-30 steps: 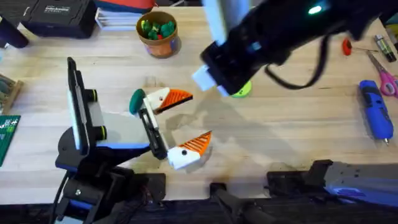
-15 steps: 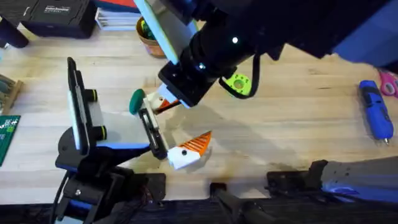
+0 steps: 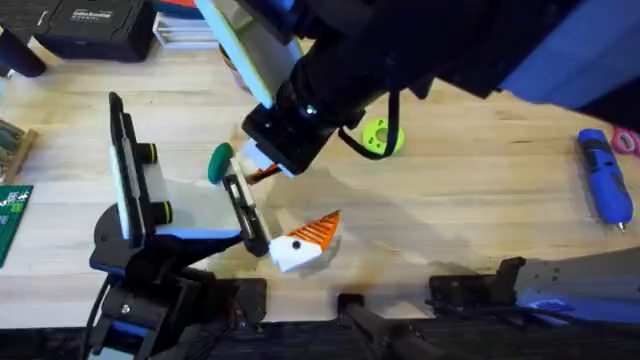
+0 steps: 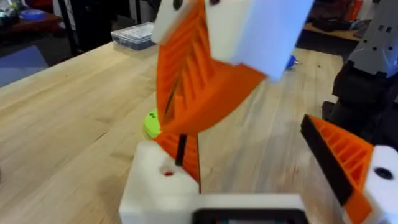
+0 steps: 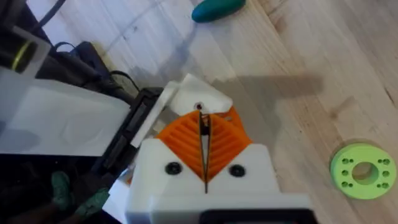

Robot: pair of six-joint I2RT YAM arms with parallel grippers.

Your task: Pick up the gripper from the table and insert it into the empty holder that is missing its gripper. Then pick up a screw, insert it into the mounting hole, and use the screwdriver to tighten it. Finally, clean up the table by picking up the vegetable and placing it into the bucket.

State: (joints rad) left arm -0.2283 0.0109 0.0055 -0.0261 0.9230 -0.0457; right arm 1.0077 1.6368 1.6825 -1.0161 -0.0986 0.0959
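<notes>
My right gripper (image 3: 262,160) reaches across the table with its orange pads (image 5: 186,140) shut on a thin dark screw (image 4: 180,149). The screw's tip hangs just above the mounting hole in the white holder (image 4: 158,186), which is one finger of my left gripper (image 3: 300,195). An orange gripper piece (image 3: 265,172) sits in that holder. The left gripper stands open, its other orange-tipped finger (image 4: 342,162) well apart. The dark green vegetable (image 3: 220,163) lies on the table beside the holder. Far right on the table lies the blue screwdriver (image 3: 603,180). My right arm hides the bucket.
A lime-green disc with holes (image 3: 382,137) lies just right of the right gripper. A black case (image 3: 95,25) and stacked items stand at the back left. A green circuit board (image 3: 12,215) lies at the left edge.
The right arm swept left from above the lime disc to over the holder finger, then settled slightly lower. The left arm has not moved.
</notes>
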